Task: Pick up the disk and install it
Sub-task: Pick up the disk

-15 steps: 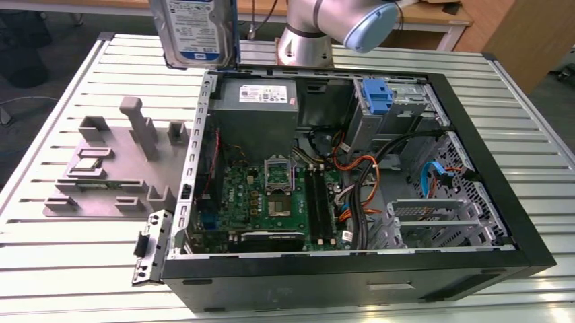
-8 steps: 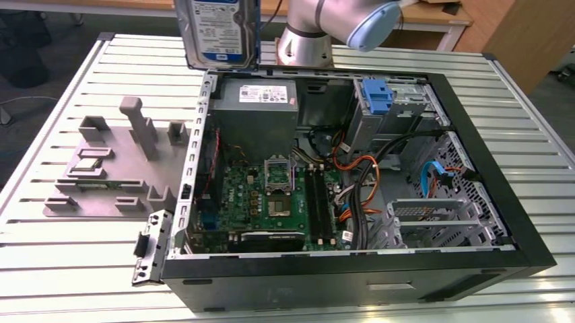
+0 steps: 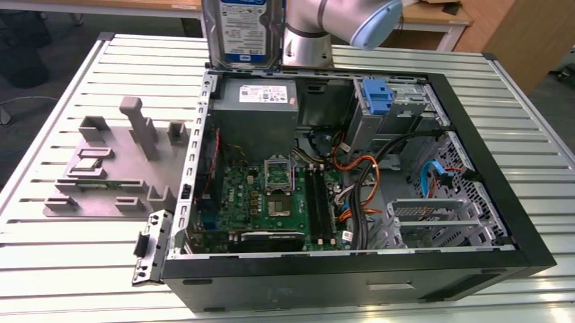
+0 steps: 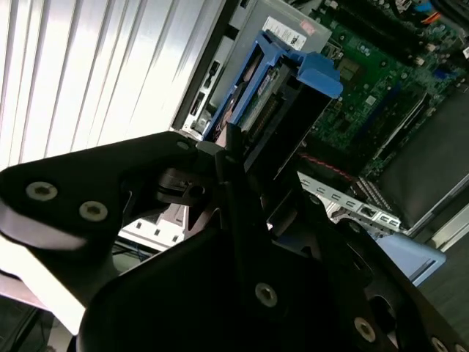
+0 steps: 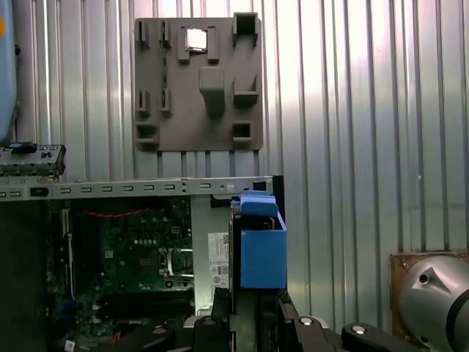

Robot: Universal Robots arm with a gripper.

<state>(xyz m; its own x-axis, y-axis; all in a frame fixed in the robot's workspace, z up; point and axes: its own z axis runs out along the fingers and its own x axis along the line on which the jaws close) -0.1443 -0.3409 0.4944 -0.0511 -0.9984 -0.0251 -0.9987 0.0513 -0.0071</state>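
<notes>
The fingers (image 4: pixel 233 183) are gripping the disk (image 3: pixel 238 30) by one end, closed on it and holding it upright in the air, clear of everything below. In the exterior view the disk is hanging over the far edge of the desk (image 3: pixel 72 269), with its white-and-blue label facing the camera. It is hanging just above the rim of the open computer case (image 3: pixel 359 282), at the end where the grey power-supply box (image 3: pixel 256 101) is sitting. The arm (image 3: pixel 328 27) is reaching down just beside the disk, on the exterior view's right.

In the first wrist view the disk is showing edge-on, its bright blue carrier (image 5: pixel 262 253) rising out of the fingers, over the case wall next to the power-supply box.

The case is lying on its side in the middle of the desk, with the green motherboard (image 3: pixel 269 195) facing up. An upright blue bracket (image 3: pixel 378 94) is standing inside it near the far wall. A metal drive cage (image 3: pixel 431 215) is sitting toward the case's near corner on the exterior view's right.

A grey fixture plate (image 3: pixel 108 182) is lying flat on the desk beside the case, toward the desk's edge on the exterior view's left. It is carrying a small square silvery part (image 5: pixel 195 38) in one of its pockets.
</notes>
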